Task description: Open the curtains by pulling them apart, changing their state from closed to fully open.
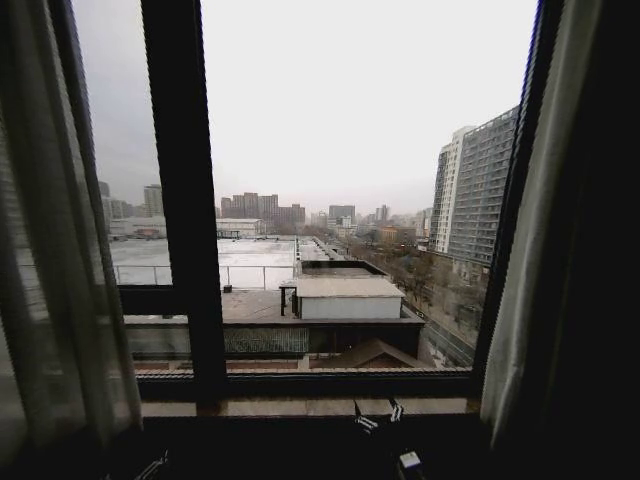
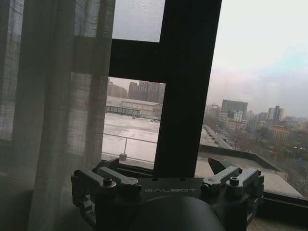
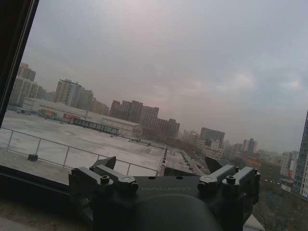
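The curtains hang apart at the two sides of the window. The left curtain [image 1: 60, 280] is a sheer white panel gathered at the left edge, and in the left wrist view its pleats [image 2: 53, 110] hang close beside my left gripper [image 2: 162, 164]. That gripper is open and holds nothing. The right curtain [image 1: 545, 250] is bunched against the right side of the frame. My right gripper [image 3: 161, 162] is open and empty, facing the bare glass, and it sits low by the sill [image 1: 380, 415] in the head view.
A thick black window bar [image 1: 185, 200] stands upright left of centre, also close ahead of the left gripper [image 2: 185, 86]. A dark drape [image 1: 605, 250] hangs at the far right. The window sill [image 1: 300, 407] runs along the bottom. Rooftops and towers lie beyond the glass.
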You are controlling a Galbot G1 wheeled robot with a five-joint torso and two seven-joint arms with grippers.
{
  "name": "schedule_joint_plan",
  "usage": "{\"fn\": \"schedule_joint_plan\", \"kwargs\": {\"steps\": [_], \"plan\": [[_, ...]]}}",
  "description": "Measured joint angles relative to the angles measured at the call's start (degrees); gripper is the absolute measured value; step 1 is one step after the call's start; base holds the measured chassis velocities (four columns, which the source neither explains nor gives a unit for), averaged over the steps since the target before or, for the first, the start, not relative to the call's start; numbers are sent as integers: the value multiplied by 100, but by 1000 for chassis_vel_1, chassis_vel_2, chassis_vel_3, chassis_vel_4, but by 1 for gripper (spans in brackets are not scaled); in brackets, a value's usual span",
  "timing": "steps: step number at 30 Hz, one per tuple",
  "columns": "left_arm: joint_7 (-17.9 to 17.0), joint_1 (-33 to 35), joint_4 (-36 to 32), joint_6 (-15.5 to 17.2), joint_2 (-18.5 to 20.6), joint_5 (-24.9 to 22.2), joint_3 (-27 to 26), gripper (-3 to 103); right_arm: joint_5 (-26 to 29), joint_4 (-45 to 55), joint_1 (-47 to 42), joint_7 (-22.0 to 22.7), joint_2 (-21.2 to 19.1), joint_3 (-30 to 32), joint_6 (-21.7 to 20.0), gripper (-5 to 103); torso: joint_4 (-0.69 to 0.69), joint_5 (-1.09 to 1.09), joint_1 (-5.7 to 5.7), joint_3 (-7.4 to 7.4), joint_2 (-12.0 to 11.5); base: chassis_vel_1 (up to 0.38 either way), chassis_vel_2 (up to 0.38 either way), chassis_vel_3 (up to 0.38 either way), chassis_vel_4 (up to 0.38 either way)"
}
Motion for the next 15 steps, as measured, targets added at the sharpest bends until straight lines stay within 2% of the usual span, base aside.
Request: {"fn": "schedule_joint_plan", "kwargs": {"steps": [15], "plan": [[4,21,-36,0,-32,29,10,100,11,-8,-54,0,0,20,9,100,0,-1,0,0,0,185,185,-183,-197]]}}
